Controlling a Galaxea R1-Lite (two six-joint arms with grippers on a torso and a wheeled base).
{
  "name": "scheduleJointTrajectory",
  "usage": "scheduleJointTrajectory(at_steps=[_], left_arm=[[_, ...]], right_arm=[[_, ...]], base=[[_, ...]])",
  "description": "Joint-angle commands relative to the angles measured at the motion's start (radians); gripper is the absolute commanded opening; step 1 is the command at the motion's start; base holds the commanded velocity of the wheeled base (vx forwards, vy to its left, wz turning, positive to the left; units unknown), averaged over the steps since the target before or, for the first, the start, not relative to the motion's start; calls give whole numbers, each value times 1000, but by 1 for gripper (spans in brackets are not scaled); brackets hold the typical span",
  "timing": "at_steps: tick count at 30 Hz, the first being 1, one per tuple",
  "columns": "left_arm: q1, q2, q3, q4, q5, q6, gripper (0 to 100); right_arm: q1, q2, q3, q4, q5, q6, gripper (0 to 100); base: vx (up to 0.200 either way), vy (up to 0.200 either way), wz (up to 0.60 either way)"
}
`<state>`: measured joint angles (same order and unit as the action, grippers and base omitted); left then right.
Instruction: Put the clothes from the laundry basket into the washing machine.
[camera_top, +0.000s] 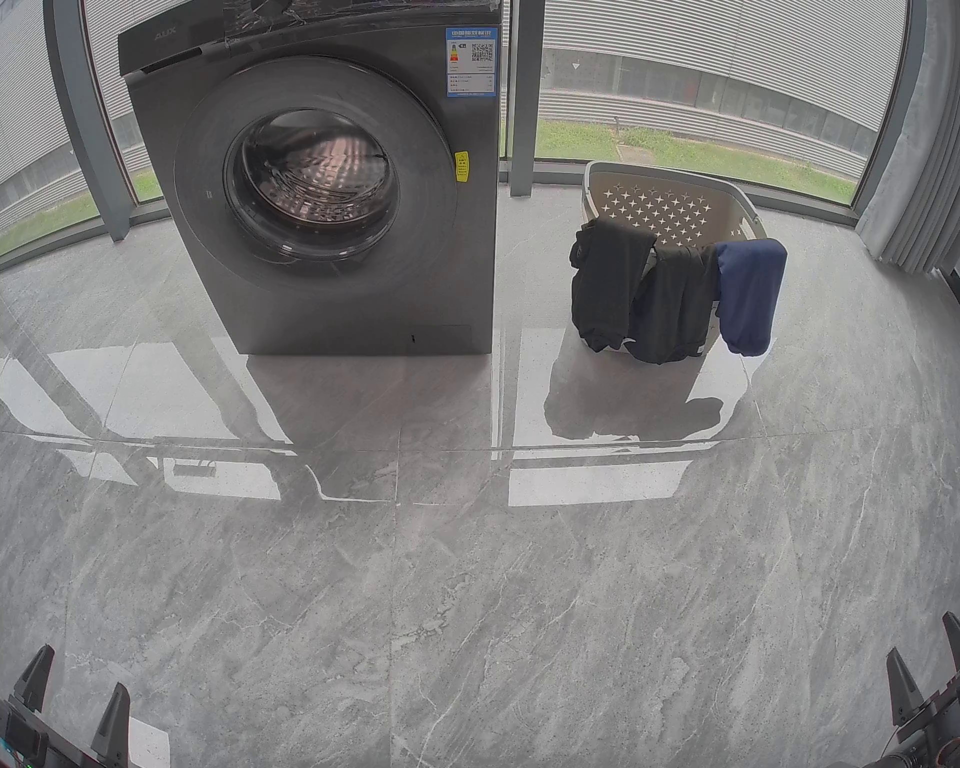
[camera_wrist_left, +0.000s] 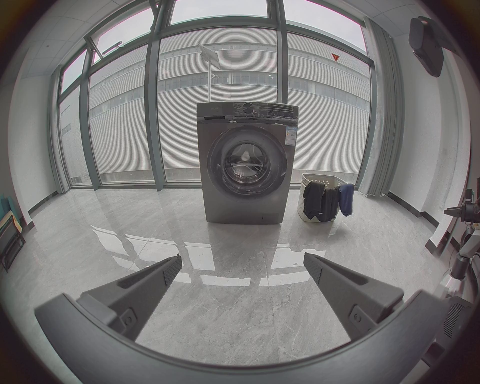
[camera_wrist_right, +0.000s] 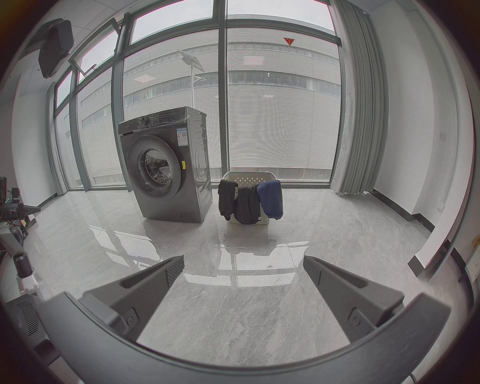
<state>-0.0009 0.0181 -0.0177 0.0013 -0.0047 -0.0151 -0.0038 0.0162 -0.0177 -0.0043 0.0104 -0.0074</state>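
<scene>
Three pieces of clothing, two black garments (camera_top: 607, 283) and one dark blue garment (camera_top: 749, 290), hang over the front rim of the beige perforated plastic laundry basket (camera_top: 660, 205). The basket stands on the grey marble floor (camera_top: 500, 600), near the dark grey front-loading washing machine (camera_top: 440, 250) on the robot's left of it. Nothing shows inside the drum, so the task looks not yet begun, with every piece left to carry across. The left gripper (camera_top: 75, 690) and right gripper (camera_top: 925, 660) sit low, well apart from basket and machine, fingers spread and holding nothing.
</scene>
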Motion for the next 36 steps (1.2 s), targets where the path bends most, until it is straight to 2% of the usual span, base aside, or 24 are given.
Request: scheduleJointTrajectory(at_steps=[1, 3, 11, 16, 19, 25, 28, 36], left_arm=[[-1, -13, 16, 0, 0, 0, 100], [1, -13, 16, 0, 0, -2, 100], [-1, -9, 15, 3, -1, 3, 100], [-1, -9, 15, 2, 5, -6, 100], [-1, -9, 15, 2, 6, -14, 100], [-1, -9, 15, 2, 6, -14, 100], [-1, -9, 15, 2, 6, -14, 100], [-1, -9, 15, 2, 6, -13, 100]], right_arm=[[1, -15, 18, 0, 0, 0, 100], [-1, -15, 18, 0, 0, 0, 100], [-1, -15, 18, 0, 0, 1, 100], [-1, -15, 18, 0, 0, 1, 100], [-1, -15, 18, 0, 3, -3, 100], [-1, -15, 18, 0, 6, 3, 100], [-1, -15, 18, 0, 6, 3, 100], [1, -15, 18, 0, 6, 3, 100]], base=[[0, 0, 0], [0, 0, 0], [200, 0, 0], [200, 0, 0], [0, 0, 0], [0, 0, -600], [0, 0, 0], [200, -200, 0]])
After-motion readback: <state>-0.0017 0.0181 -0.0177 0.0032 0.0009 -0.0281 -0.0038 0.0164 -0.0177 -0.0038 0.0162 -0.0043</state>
